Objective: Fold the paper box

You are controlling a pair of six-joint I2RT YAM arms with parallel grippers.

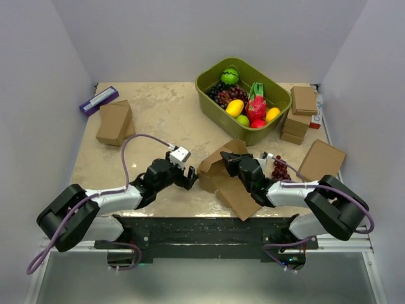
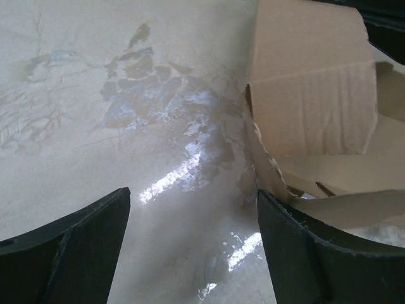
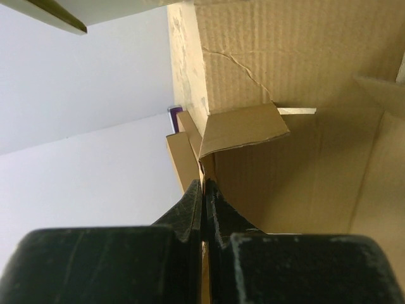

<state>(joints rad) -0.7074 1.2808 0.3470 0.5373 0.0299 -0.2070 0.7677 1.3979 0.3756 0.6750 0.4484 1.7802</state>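
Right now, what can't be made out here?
Right wrist view: shape of the paper box, which fills the frame around the right gripper.
Top view: part of the box, hidden by that gripper's body and raised flaps.
Left wrist view: most of the box, cut off at the right edge.

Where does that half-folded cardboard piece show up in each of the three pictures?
Top external: the paper box lies low in the centre, between the two arms.
Left wrist: upper right, resting on the table.
Right wrist: it fills the top and right, its edge pinched.
Shared landmark: the right gripper, shut on the box, shows in the top and right wrist views.
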